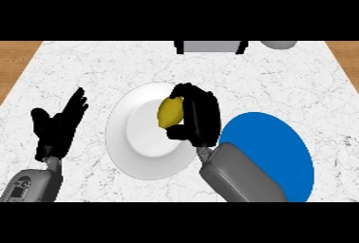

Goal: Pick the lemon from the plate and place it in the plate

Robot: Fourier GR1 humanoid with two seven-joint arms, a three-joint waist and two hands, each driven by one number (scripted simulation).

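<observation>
As seen from the head, the lemon [169, 112] is gripped by the curled right hand [200, 118] over the white plate [136, 137]; whether it is lifted cannot be told. The blue plate [273, 137] is partly hidden by the forearm [242, 175]. The left hand [56, 126] is held open at the left.

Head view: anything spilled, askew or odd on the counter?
Nothing stands out. The right robot hand curls round the lemon at the white plate's right side; whether it's lifted can't be told. The blue plate lies flat beside it. The left robot hand rests open at left.
</observation>
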